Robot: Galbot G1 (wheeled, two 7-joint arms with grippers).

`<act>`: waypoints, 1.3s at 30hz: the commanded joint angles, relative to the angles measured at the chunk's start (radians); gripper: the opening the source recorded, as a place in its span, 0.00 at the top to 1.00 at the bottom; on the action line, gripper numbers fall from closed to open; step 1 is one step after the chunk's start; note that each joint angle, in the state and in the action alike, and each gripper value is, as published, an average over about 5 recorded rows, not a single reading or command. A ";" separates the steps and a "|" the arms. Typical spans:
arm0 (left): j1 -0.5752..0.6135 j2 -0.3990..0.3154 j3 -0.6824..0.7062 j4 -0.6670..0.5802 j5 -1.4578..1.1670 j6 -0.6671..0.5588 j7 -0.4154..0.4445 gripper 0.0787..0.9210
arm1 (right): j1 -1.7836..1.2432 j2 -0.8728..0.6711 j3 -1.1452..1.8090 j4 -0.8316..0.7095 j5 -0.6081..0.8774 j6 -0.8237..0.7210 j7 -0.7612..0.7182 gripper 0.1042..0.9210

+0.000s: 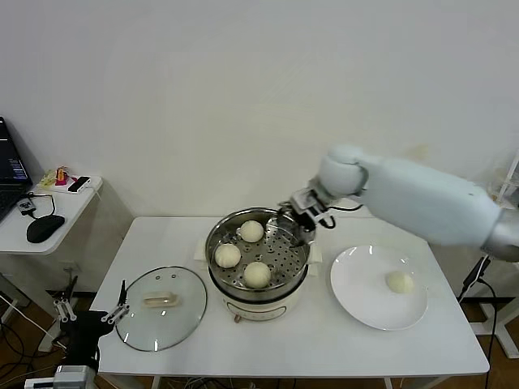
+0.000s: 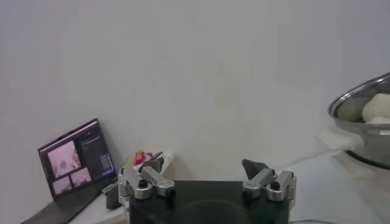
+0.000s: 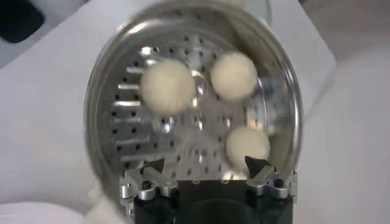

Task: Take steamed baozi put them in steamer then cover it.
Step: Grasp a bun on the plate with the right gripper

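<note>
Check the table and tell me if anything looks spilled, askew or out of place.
Nothing stands out. Three baozi sit in the steamer, which stands upright, and one baozi lies on the white plate. The glass lid lies flat beside the steamer. The right gripper is open over the steamer's far rim; the left gripper is open off the table's left edge.

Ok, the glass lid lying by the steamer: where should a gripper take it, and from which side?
Probably by the flat beige bar handle at the centre of the lid, from straight above, fingers across the bar's narrow width. The lid lies flat on the table, handle up, offering little else to pinch.
</note>
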 commanded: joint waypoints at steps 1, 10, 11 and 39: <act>-0.004 0.010 0.019 0.003 0.000 0.000 0.000 0.12 | -0.071 -0.332 0.059 0.035 -0.093 -0.121 -0.016 0.12; -0.003 0.025 0.027 0.007 0.001 0.000 0.000 0.12 | -0.434 -0.387 0.335 -0.076 -0.258 -0.066 -0.017 0.12; -0.003 0.025 0.028 0.006 0.001 0.001 0.000 0.12 | -0.465 -0.386 0.361 -0.088 -0.272 -0.060 -0.019 0.12; 0.007 0.013 0.023 0.020 0.010 0.006 0.000 0.12 | -0.655 -0.158 0.548 -0.369 -0.428 0.009 -0.018 0.12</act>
